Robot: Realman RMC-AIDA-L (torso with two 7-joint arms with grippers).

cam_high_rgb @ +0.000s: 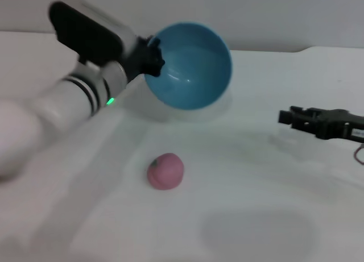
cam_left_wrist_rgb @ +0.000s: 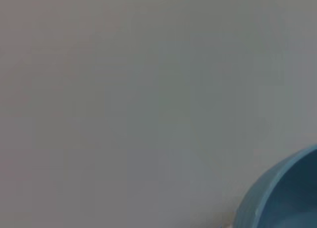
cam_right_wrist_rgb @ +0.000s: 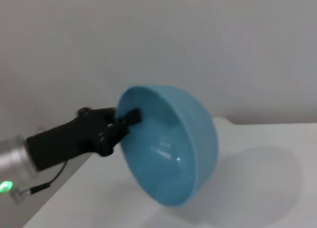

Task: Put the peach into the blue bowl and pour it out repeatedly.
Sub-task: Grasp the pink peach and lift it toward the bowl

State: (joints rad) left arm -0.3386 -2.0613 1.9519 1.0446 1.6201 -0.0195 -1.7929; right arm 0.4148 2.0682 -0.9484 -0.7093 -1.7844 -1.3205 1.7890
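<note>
Bowl tipped, peach out on the table.
The left gripper (cam_high_rgb: 152, 56) was clamped on the blue bowl's (cam_high_rgb: 190, 66) nine-o'clock rim; the peach (cam_high_rgb: 165, 171) lay at its six o'clock. Whether the right gripper (cam_high_rgb: 284, 116) was closed, I couldn't tell.

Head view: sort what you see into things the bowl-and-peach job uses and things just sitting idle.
In use:
- blue bowl, tipped on its side, empty
- left gripper, clamped on the bowl's rim
- peach, lying on the table

Idle:
- right gripper, off to the right, holding nothing
</note>
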